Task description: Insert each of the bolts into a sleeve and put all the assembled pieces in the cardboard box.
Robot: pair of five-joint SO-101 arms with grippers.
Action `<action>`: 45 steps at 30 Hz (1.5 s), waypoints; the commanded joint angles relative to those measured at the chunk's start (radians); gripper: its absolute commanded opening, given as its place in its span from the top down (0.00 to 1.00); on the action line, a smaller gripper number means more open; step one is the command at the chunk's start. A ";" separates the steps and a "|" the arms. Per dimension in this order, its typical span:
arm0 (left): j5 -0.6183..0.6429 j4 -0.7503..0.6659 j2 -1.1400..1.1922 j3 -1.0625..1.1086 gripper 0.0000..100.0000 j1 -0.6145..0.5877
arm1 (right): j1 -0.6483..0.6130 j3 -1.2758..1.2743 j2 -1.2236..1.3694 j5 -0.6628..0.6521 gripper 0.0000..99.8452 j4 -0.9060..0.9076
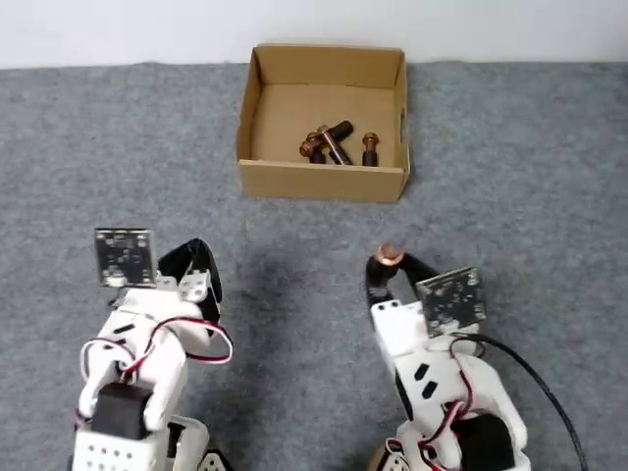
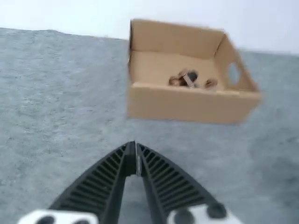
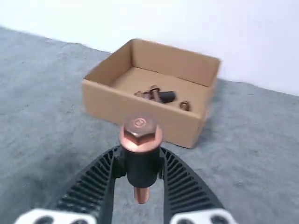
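Now | right tool [image 3: 139, 161] clamps sleeved bolt [image 3: 140, 136] upright | cardboard box [image 3: 107, 101] well beyond

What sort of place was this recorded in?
Probably a small robotics test bench: a grey felt tabletop, a bare white wall behind, a cardboard box of bolts, and the right gripper holding another bolt.

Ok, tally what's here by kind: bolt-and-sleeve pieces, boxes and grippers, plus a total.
Bolt-and-sleeve pieces: 5 (1 held piece in the right gripper, seemingly 4 boxed pieces)
Cardboard box: 1
Grippers: 2, counting the left gripper
Total: 8
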State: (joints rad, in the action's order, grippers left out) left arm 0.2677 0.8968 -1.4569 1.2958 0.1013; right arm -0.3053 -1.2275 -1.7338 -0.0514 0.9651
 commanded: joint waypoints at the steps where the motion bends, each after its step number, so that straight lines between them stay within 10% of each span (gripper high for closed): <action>1: -0.121 -0.153 -0.002 0.137 1.00 -0.009 | 0.031 0.164 0.133 0.012 0.99 -0.035; 10: -0.195 -0.391 -0.002 0.389 1.00 -0.011 | 0.031 0.477 0.593 0.014 0.99 -0.111; 38: -0.008 -0.272 0.006 0.394 1.00 -0.172 | 0.033 1.499 1.969 0.005 0.99 -0.374; 45: -0.008 -0.253 0.006 0.394 1.00 -0.172 | 0.033 1.570 2.204 -0.172 0.99 -0.372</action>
State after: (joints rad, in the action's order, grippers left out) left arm 0.2509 0.6314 -1.4538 1.6962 -0.0644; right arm -0.2808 0.2624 0.4496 -0.1573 0.6199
